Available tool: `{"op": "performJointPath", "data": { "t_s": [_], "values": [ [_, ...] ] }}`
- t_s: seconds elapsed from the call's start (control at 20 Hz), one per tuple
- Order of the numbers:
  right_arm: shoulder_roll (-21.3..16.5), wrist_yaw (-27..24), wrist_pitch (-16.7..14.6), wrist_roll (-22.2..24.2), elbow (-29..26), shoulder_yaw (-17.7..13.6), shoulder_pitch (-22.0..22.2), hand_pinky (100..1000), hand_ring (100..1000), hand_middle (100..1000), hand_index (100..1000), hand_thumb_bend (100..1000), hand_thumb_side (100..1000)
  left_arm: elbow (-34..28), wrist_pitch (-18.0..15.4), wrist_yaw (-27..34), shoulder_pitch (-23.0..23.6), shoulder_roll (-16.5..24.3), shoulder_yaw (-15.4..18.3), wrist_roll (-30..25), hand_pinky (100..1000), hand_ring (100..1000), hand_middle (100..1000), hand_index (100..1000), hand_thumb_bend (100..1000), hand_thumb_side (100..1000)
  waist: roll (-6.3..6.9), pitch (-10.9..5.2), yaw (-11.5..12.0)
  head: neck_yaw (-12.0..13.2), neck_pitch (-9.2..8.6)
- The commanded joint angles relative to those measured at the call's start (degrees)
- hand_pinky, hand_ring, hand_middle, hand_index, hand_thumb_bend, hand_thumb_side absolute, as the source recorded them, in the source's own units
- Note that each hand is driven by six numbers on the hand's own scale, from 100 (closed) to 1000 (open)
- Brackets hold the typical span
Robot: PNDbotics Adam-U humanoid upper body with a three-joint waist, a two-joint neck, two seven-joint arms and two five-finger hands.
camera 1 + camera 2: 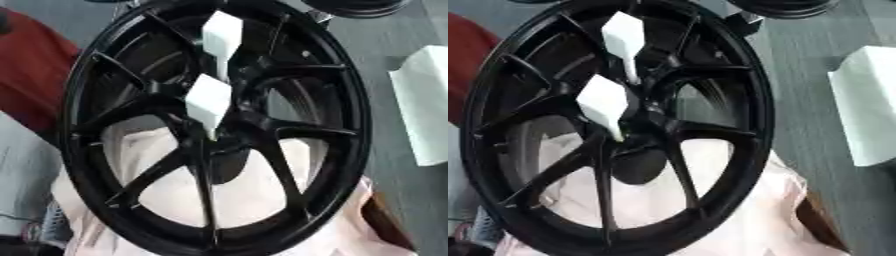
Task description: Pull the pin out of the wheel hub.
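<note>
A grey floor [815, 125] carries a pale pink cloth [254, 200], on which the black wheel hub [219, 125] rests, with a white block [868, 105] lying to the right and a red object [31, 75] to the left.

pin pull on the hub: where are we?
Nothing looks done: two white cube-headed pins, the upper and the lower, still stick out of the black spoked wheel near its hub. Nothing is in hand either; neither robot hand shows in either view. Left: reach in, grasp a pin, pull it out.
</note>
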Motion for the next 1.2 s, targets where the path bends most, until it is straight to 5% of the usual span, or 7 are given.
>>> {"op": "performJointPath", "data": {
  "t_s": [0.05,0.3,0.7,0.75,0.9,1.0,1.2],
  "values": [
    [3.44,3.16,0.95,0.54,-0.39,0.08,0.65,883,981,861,930,100,100,-1.16,0.1,0.18,-0.52,0.35,-0.04,-0.25,663,600,547,807,100,774,0.03,-1.43,0.0,-0.08,-0.93],
    [9.28,7.54,2.97,-1.76,-0.39,1.27,0.42,880,979,873,918,100,104,-1.16,0.28,0.27,-0.6,0.24,-0.25,-0.54,664,601,547,807,100,775,0.16,-1.46,0.09,-0.14,-0.86],
    [12.22,14.45,4.31,-6.41,-0.39,3.74,-1.32,843,943,844,917,100,100,-1.16,0.34,0.34,-0.51,0.16,-0.25,-0.61,665,600,546,806,100,776,0.2,-1.5,0.19,-0.13,-0.81],
    [12.22,14.52,3.61,-7.25,-0.39,4.18,-1.82,834,932,841,919,100,141,-1.16,0.36,0.36,-0.51,0.14,-0.3,-0.64,665,600,546,806,100,776,0.18,-1.53,0.23,-0.14,-0.76],
    [11.6,13.78,0.94,-10.04,-0.39,5.02,-3.42,825,909,823,909,100,478,-1.16,0.36,0.34,-0.57,0.15,-0.39,-0.74,665,600,546,806,100,773,0.13,-1.69,0.35,-0.07,-0.93],
    [11.03,13.81,-0.92,-11.91,-0.39,6.02,-4.57,817,895,811,899,100,524,-1.16,0.36,0.33,-0.57,0.17,-0.43,-0.78,665,600,546,806,100,774,0.15,-1.76,0.33,-0.23,-0.93],
    [11.46,13.67,-13.81,-15.47,-0.39,9.5,-4.53,809,874,792,884,100,520,-1.16,0.35,0.43,-0.61,-0.01,-0.57,-0.86,665,600,546,805,100,774,0.19,-1.75,0.36,-0.48,-0.94]
  ]
}}
